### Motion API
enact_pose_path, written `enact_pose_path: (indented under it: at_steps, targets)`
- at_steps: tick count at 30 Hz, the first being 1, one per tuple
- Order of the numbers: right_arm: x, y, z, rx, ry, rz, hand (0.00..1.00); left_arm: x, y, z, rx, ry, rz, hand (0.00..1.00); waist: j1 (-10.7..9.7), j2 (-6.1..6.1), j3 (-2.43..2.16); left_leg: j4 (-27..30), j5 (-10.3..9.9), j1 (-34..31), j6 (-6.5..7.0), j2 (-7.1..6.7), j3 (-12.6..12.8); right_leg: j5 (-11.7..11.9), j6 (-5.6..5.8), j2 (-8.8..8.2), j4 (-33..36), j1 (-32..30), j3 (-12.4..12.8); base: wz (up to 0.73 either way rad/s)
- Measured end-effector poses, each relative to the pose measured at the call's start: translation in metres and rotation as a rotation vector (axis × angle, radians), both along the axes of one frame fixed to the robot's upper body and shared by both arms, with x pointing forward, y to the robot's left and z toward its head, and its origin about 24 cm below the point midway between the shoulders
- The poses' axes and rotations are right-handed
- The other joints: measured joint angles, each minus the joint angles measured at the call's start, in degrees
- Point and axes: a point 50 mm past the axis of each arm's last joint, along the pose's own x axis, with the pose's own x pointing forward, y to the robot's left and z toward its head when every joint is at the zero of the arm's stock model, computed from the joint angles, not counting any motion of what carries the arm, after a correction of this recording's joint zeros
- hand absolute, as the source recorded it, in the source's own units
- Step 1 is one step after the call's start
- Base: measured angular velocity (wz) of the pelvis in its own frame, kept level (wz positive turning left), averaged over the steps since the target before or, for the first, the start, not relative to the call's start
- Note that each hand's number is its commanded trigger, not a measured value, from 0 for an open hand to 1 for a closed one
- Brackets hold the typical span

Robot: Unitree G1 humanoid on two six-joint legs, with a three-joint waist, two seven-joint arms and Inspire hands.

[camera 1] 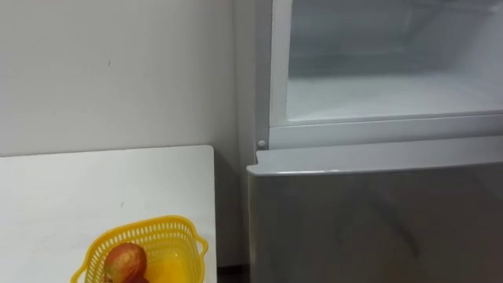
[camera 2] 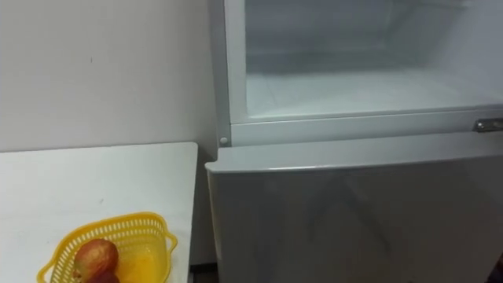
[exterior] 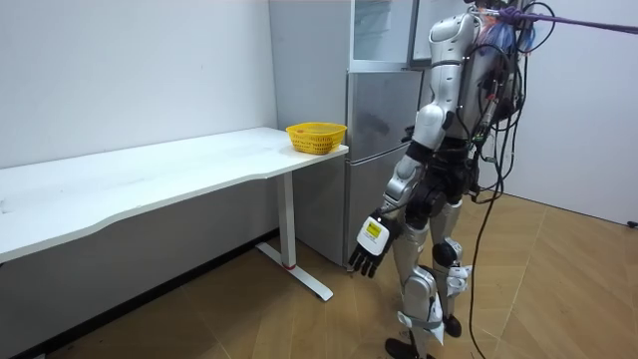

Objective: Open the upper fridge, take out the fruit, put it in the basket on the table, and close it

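Nearest you, the yellow basket (camera 1: 157, 232) on the white table (camera 1: 102, 185) holds a reddish apple (camera 1: 126, 259). Right of it, the fridge's upper compartment (camera 1: 377, 94) stands open above the shut lower door (camera 1: 377, 220). The left hand (exterior: 371, 247) hangs low, fingers relaxed, empty.

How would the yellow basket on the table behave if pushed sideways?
The yellow basket looks like thin openwork plastic, so probably light and sliding easily. The reddish fruit inside seems round; it may roll. Near the table edge, it might fall.

Yellow basket (camera 1: 151, 224) and fruit (camera 1: 126, 259) partly beyond the lower edge.
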Motion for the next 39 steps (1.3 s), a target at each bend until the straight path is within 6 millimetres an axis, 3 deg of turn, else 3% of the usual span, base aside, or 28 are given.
enact_pose_path:
  at_steps: [4,9,15,25,34,39]
  targets:
    - [-0.013,0.002,-0.016,0.008,0.083,-0.008,0.0,0.0,0.001,0.0,0.013,-0.007,0.001,0.0,0.1,0.53,-0.11,-0.1,0.0,0.2,0.0,0.0,0.0,0.0,0.01,-0.01,-0.1,0.1,0.0,0.0]
    - [-0.046,-0.006,-0.051,0.029,0.285,-0.066,0.0,-0.005,0.0,0.0,0.028,-0.006,0.027,0.0,0.0,0.95,-0.39,-0.5,0.0,0.1,0.01,0.0,0.0,0.0,0.02,0.03,0.0,0.1,-0.1,0.0]
    - [-0.078,-0.006,-0.08,0.061,0.476,-0.117,0.0,-0.007,-0.002,0.0,0.035,-0.004,0.031,0.0,0.2,1.1,-0.27,-0.5,0.0,0.0,0.01,0.04,-0.1,0.0,0.01,0.07,0.0,0.0,-0.1,0.0]
    - [-0.072,0.005,-0.095,0.113,0.551,-0.122,0.0,-0.01,-0.003,0.0,0.031,-0.001,0.029,0.0,0.2,0.01,0.03,-0.4,0.0,0.1,0.01,-0.02,-0.2,0.0,0.04,0.02,-0.3,0.2,-0.1,0.0]
    - [-0.108,-0.005,-0.109,0.331,0.604,-0.474,0.0,-0.023,-0.002,-0.001,0.034,0.069,0.023,0.0,1.2,0.12,0.12,-0.5,0.0,0.2,0.0,0.03,-0.4,0.0,0.04,0.08,-0.4,0.8,-0.3,0.01]
    - [-0.132,-0.015,-0.112,0.533,0.538,-0.846,0.0,-0.033,-0.001,-0.001,0.035,0.111,0.036,0.0,-1.2,0.09,0.12,-0.3,0.0,0.3,0.0,-0.06,-1.1,-0.1,0.09,-0.02,-0.4,1.3,-1.0,0.07]
